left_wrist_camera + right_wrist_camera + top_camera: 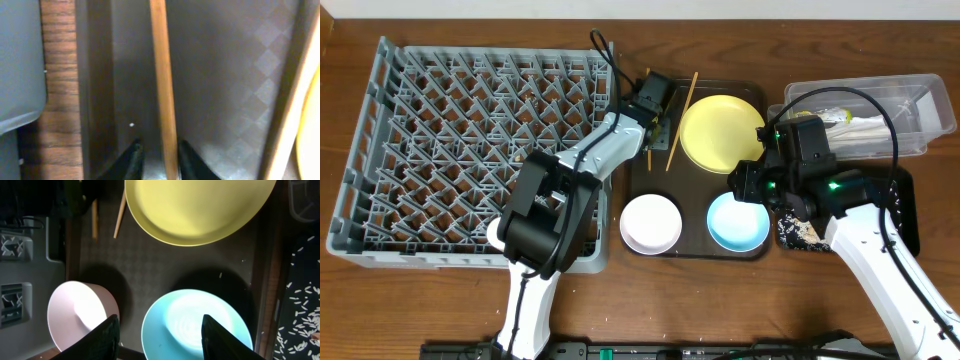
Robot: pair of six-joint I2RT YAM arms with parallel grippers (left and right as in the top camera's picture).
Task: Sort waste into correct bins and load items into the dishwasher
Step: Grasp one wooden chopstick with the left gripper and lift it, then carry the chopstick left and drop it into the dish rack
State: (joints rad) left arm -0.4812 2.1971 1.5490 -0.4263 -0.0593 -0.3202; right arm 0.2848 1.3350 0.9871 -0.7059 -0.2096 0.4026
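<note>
My left gripper (652, 118) is down on the brown tray's far left, its jaws drawn in narrowly around one wooden chopstick (161, 75). The right finger touches the stick and a sliver of gap shows on the left. The other chopstick (680, 120) lies beside the yellow plate (718, 132). My right gripper (159, 322) hangs open above the light blue bowl (195, 325), its left finger well to the right of the white bowl, holding nothing. The grey dish rack (470, 150) stands at the left.
The dark brown tray (695, 190) carries the plate and both bowls. A clear tub (910, 100) with white scraps in it stands at the back right. The black tray (905, 220) in front of it holds scattered rice crumbs (305, 300).
</note>
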